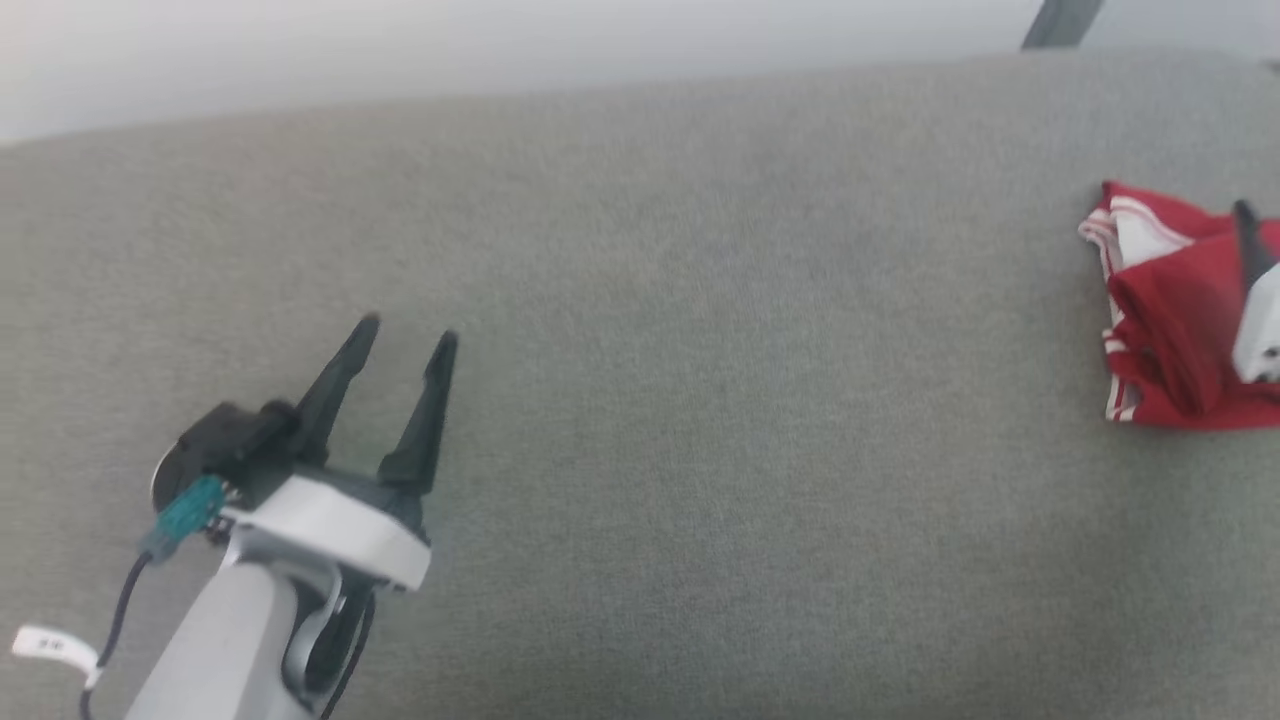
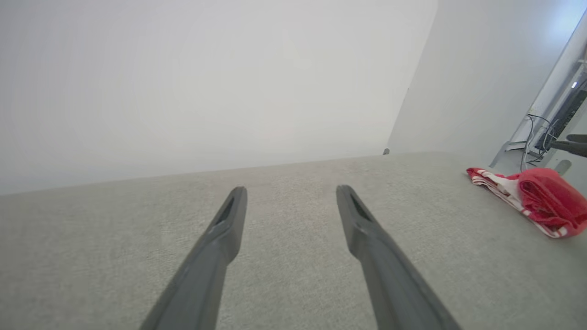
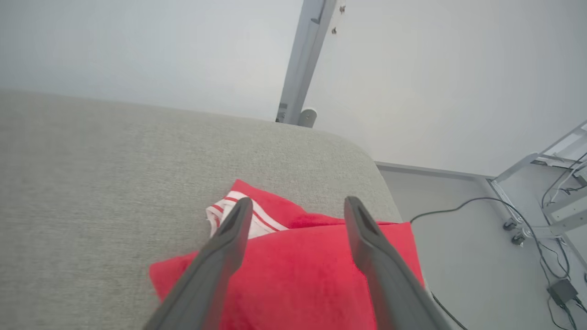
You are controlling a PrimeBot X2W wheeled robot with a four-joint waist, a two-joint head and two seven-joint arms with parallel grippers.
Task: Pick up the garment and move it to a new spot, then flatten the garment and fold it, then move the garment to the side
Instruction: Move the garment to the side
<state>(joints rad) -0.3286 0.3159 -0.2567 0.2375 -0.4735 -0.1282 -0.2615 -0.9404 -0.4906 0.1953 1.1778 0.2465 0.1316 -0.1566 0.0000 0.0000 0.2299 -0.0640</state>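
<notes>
Right gripper [image 3: 297, 201] hovering spread, shirt [image 3: 298, 270] under its fingers [image 3: 215, 261] | left gripper [image 1: 409, 330] spread, well apart | risk — shirt sliding off cushion edge [image 3: 353, 160] beside finger.

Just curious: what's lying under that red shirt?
The red shirt lies bunched on the grey fabric surface, near its rounded corner. Anything between them or inside the folds is hidden.

Grey fabric surface [image 1: 700, 400], left gripper [image 1: 408, 332] low left, fingers spread and empty, bundled red-and-white garment [image 1: 1170, 300] at right edge, right gripper [image 1: 1248, 235] over it, cropped, contact unclear.
</notes>
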